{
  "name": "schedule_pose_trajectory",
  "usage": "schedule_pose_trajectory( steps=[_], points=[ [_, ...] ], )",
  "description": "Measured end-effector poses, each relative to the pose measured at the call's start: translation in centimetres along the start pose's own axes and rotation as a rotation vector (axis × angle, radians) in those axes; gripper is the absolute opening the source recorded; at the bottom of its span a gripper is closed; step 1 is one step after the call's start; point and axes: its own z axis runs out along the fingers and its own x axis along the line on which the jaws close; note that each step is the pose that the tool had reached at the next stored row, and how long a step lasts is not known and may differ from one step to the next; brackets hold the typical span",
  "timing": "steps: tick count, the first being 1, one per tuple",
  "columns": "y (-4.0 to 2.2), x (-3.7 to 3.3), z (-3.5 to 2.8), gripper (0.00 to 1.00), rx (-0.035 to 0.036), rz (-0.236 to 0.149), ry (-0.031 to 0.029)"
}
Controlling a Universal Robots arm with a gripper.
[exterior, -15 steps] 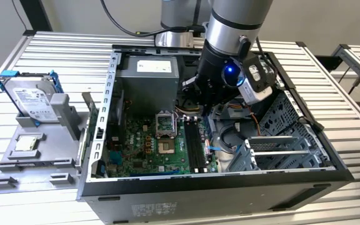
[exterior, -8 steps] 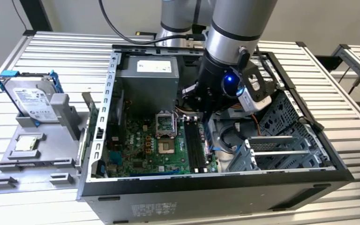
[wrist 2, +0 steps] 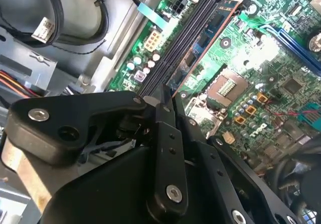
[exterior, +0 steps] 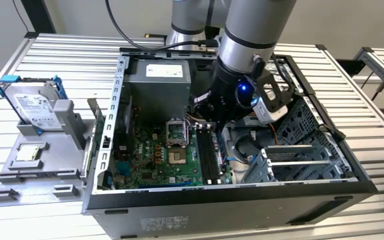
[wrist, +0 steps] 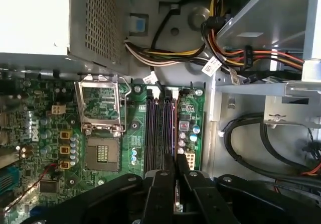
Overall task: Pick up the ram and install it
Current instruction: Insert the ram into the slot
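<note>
The arm [exterior: 245,30] reaches down from above into the open computer case [exterior: 232,200], which lies on its side on a slatted metal table [exterior: 52,50]. Its wrist is tilted toward the exterior view's left, and the hand [exterior: 209,120] hangs low over the memory slots [exterior: 209,150] of the green motherboard [exterior: 158,160], beside the empty processor socket [exterior: 178,131].

In both wrist views the two black fingers [wrist 2: 165,113] are drawn nearly together at the near end of the slots, and a thin edge shows between them in the first wrist view, though whether they actually clamp it cannot be told. The ram [wrist 2: 208,33] stands on edge in the row of long black slots, its dark blue-green board running the length of the slot next to the others, with its near end at the fingertips. In the first wrist view the hand [wrist: 173,171] sits directly over that same slot row [wrist: 160,128].

Around the work, the grey power supply [exterior: 158,85] fills the far end of the case, and a bundle of coloured cables [wrist: 220,48] runs out of it above the board. A perforated drive cage [exterior: 305,135] stands close on the exterior view's right of the wrist. Outside the case, on the exterior view's left, a hard drive with blue brackets [exterior: 32,102] stands upright in a grey fixture [exterior: 38,165].
</note>
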Motion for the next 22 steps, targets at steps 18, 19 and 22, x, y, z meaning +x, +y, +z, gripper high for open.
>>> schedule_pose_trajectory(
  steps=[18,19,22],
  points=[
    [-0.04,1.11,2.52,0.00,0.0048,0.023,-0.0591],
    [-0.07,1.11,2.68,0.00,0.0051,0.024,-0.0590],
    [-0.24,1.12,3.04,0.00,0.0057,0.028,-0.0576]
  ],
)
